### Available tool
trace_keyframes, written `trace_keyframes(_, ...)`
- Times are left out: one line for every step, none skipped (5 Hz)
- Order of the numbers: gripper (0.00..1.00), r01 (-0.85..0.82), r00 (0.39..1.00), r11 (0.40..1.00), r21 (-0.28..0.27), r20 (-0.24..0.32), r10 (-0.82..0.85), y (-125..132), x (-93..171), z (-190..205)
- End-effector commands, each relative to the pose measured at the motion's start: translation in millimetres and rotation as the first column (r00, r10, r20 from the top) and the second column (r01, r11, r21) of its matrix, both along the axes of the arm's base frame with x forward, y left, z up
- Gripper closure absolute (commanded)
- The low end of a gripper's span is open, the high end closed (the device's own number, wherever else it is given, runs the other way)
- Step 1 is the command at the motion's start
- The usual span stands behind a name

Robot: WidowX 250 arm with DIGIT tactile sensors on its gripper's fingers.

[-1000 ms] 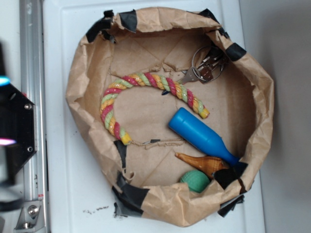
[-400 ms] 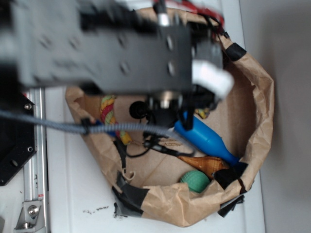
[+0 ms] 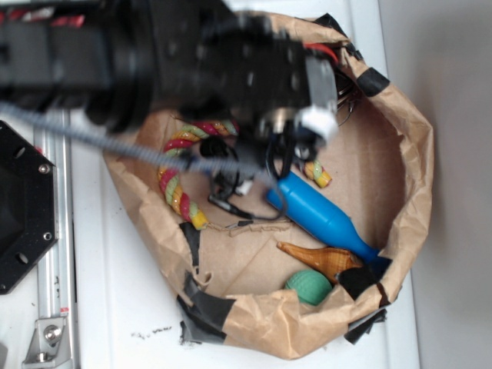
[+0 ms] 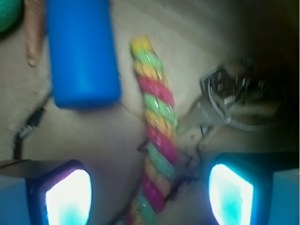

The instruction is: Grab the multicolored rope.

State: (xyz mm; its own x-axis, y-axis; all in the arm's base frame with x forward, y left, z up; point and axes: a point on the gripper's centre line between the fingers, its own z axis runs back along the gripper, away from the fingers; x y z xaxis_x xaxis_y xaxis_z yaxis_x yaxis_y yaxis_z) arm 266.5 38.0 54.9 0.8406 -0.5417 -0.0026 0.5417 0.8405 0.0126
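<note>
The multicolored rope (image 3: 175,171), twisted pink-red, yellow and pale green, lies arched on the brown paper; the arm hides its middle, and one yellow tip (image 3: 320,175) shows beside the blue toy. In the wrist view the rope (image 4: 157,131) runs up between my two glowing fingers (image 4: 69,196). My gripper (image 4: 149,194) is open and hovers above the rope, with the jaws set wide either side of it and not touching it. In the exterior view the gripper (image 3: 284,142) is blurred over the rope's right half.
A blue bottle-shaped toy (image 3: 319,215) lies just right of the rope, but left of it in the wrist view (image 4: 82,51). A metal ring clip (image 4: 225,101), a brown shell (image 3: 319,257) and a green ball (image 3: 307,286) lie inside the crumpled paper wall (image 3: 415,154).
The arm has swung in from the left over the paper nest. It now covers the rope's right half, with the gripper over the rope.
</note>
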Motion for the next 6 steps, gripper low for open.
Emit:
trace_keyframes(0.00, -0.102, 0.991, 0.992, -0.070, -0.098, 0.095, 9, 25, -21)
trace_keyframes(0.31, -0.012, 0.999, 0.985, 0.174, -0.044, 0.020, -11, 24, -25)
trace_keyframes(1.00, -0.030, 1.000, 0.974, 0.224, 0.003, 0.030, -14, 20, -24)
trace_keyframes(1.00, -0.058, 0.998, 0.980, 0.191, 0.008, 0.057, -11, 18, -22)
trace_keyframes(1.00, -0.094, 0.996, 0.985, 0.144, 0.020, 0.092, -8, 17, -19)
trace_keyframes(1.00, -0.118, 0.992, 0.984, 0.134, 0.049, 0.113, -9, 13, -9)
